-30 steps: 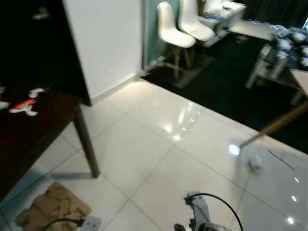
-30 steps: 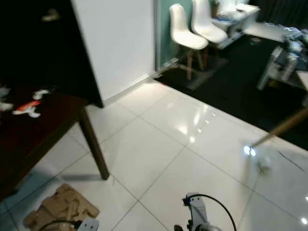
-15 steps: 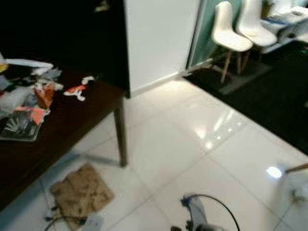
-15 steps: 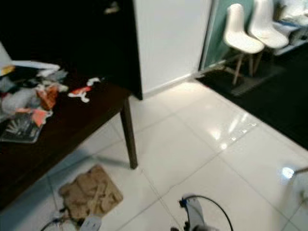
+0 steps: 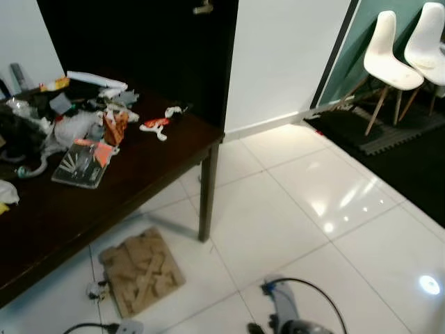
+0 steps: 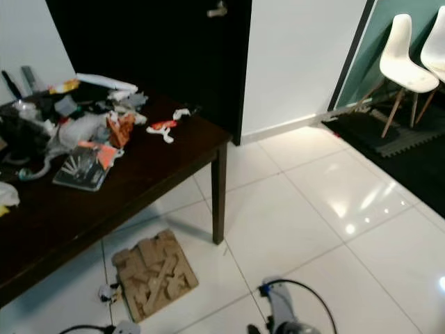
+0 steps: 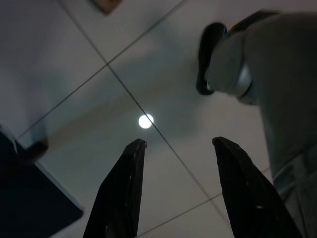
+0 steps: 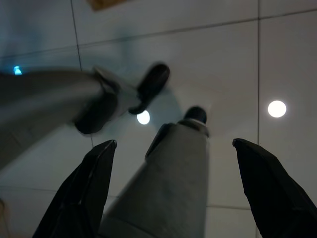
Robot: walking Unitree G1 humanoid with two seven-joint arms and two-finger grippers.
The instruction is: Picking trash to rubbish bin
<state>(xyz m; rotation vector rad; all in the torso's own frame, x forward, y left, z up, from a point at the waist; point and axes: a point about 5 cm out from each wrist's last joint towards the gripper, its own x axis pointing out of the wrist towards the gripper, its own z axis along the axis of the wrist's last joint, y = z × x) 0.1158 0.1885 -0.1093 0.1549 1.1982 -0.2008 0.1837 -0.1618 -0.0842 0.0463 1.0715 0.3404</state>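
- The dark wooden counter (image 5: 139,181) served as the landmark; its far end carried the trash: crumpled white wrappers (image 5: 73,129), an orange packet (image 5: 115,127), a flat printed pack (image 5: 80,163) and a red-and-white scrap (image 5: 156,125).
- On the white tiled floor (image 5: 292,209), beside the counter's leg (image 5: 205,191), lay a flattened cardboard piece (image 5: 141,270).
- No rubbish bin could be made out.
- The left end effector (image 7: 176,186) hung over the floor, fingers spread apart and holding nothing.
- The right end effector (image 8: 173,193) hung likewise, fingers wide apart and empty, above the robot's legs.
- Judgement: the step was the approach; squaring up to the counter's edge before raising an arm would suit reaching the nearest loose item first.
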